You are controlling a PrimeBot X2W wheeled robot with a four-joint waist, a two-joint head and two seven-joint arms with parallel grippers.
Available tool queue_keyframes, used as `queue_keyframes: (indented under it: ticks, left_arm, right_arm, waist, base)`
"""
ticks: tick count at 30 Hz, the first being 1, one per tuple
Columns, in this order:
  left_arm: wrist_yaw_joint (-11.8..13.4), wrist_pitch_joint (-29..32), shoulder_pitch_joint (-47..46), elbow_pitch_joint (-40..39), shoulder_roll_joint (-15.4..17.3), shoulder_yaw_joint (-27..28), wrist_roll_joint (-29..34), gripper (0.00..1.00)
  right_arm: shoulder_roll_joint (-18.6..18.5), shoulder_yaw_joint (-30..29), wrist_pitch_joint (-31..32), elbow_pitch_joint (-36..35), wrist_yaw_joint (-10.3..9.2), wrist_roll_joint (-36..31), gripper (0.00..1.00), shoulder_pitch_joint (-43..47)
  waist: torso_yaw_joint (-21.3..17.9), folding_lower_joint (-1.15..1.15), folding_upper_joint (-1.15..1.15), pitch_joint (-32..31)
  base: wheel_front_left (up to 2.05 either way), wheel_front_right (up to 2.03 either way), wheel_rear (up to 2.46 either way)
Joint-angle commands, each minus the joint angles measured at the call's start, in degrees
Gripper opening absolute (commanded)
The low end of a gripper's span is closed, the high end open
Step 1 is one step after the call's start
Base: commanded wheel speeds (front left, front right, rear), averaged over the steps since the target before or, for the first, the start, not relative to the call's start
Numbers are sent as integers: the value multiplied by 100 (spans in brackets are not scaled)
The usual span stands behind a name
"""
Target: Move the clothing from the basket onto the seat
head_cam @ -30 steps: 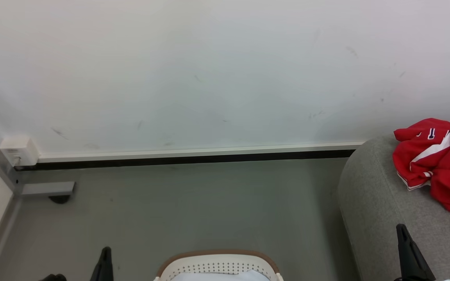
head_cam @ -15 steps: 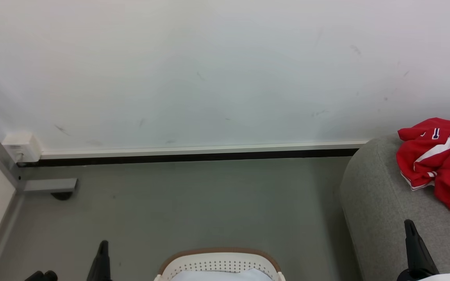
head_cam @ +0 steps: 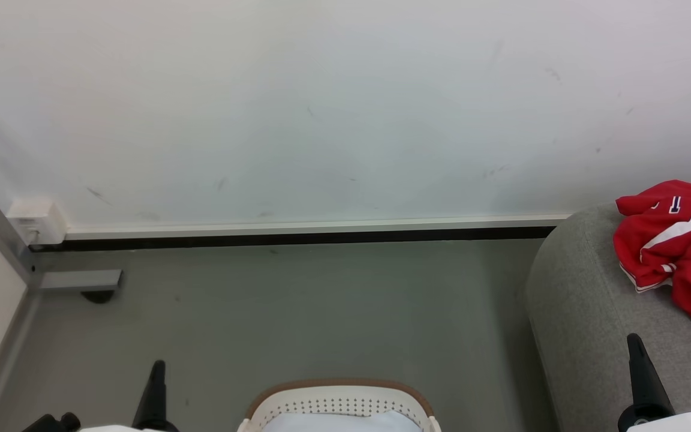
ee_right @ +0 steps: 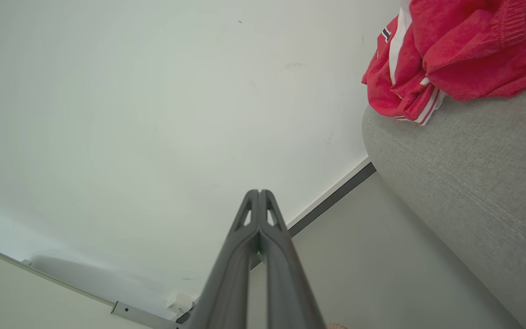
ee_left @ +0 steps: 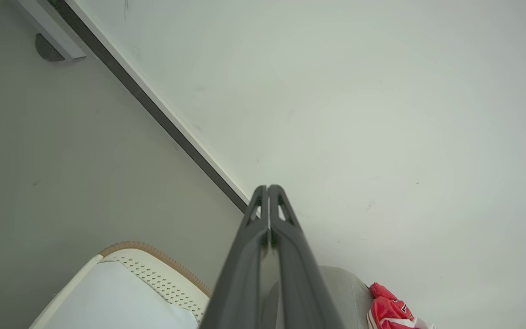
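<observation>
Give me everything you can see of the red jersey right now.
The red jersey lies crumpled in a loose heap on top of the grey seat, near its rounded end by the wall. It looks like soft knit fabric: red, with a white panel, red-and-white striped trim at one hem and bits of dark block lettering. The head view's right edge cuts part of it off. As far as can be seen, only the seat touches it, and it is well away from the basket.

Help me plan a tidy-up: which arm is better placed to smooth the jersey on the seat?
Right, probably: right claw by the seat, near the red jersey; left claw beyond the laundry basket.
</observation>
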Motion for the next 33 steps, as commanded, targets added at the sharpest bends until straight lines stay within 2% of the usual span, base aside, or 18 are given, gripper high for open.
queue_keyframes:
  ticks: [1, 33]
  left_arm:
    - [-47, 49, -126, -84, 43, 42, -212, 0]
    - [-175, 537, -321, -109, 57, 195, -2041, 0]
  right_arm:
    - [-23, -64, 49, -40, -5, 184, 0, -120]
    - [101, -371, 527, 75, -8, 1859, 0, -282]
  waist:
    - [6, -1, 0, 5]
    - [115, -1, 0, 100]
  base:
    - [0, 0, 0]
    - [0, 0, 0]
